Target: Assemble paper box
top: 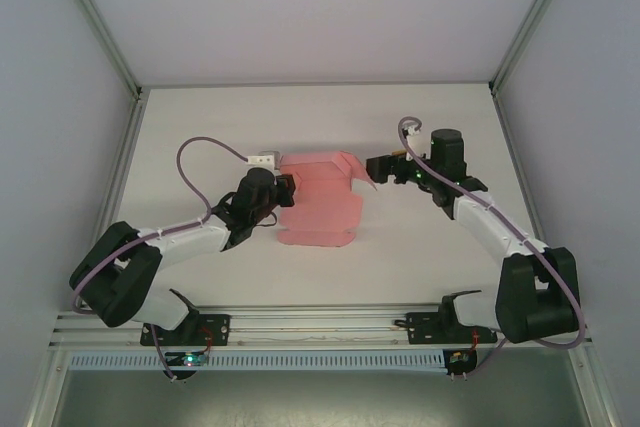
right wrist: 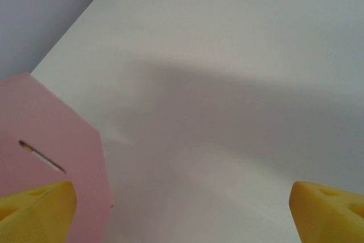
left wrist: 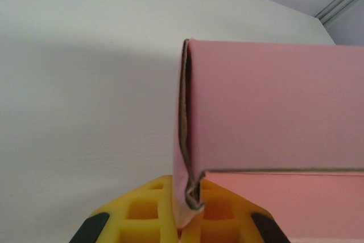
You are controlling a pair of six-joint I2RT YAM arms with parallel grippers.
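One partly folded paper box [top: 320, 212] sits on the white table [top: 430, 257]; left gripper [top: 284, 191] pinches its edge, right gripper [top: 374, 169] gapes wide beside its flap

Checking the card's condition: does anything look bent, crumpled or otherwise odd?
On the paper box, the corner pinched in the left gripper looks kinked, its layers splaying apart. Nothing else stands out.

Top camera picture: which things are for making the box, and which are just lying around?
For the job:
- paper box, pink and partly folded
- left fingers, pinching its edge
- right fingers, wide open beside it

Just there:
- white table
- purple cable
- metal rail at the near edge
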